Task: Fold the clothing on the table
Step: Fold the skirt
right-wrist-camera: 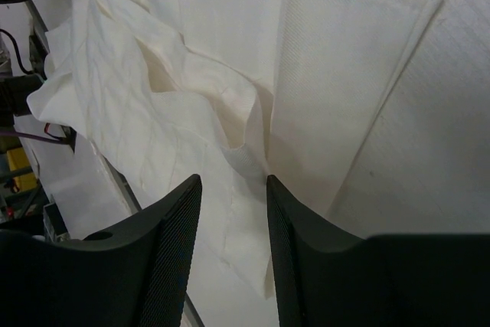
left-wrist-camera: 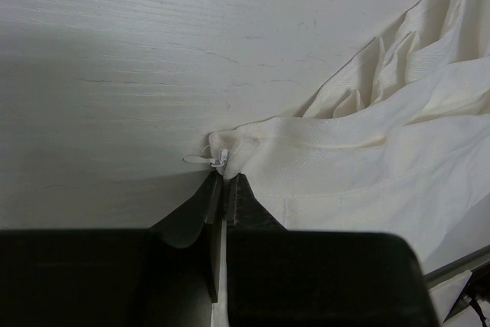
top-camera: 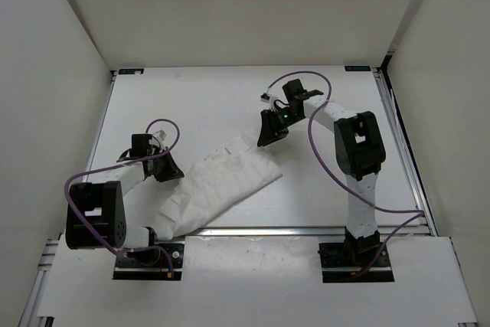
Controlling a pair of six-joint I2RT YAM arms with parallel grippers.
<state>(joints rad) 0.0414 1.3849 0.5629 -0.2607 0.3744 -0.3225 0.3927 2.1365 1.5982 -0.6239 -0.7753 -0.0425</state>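
Legible text: none recorded. One small white tag [left-wrist-camera: 217, 160] is noted at a corner of the clothing [left-wrist-camera: 367, 166], its print too small to be read. Bluish marks on the table [top-camera: 199, 105]'s far left bracket [top-camera: 130, 71] and far right bracket [top-camera: 357, 68] are likewise unreadable.

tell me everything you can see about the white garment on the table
The clothing is thin white fabric, crinkled and creased, with a flat folded band at its far end. It lies bunched in a diagonal strip on the table, from the near rail toward the middle. The left gripper pinches a corner bearing a small tag; the right gripper hangs open over the far end.
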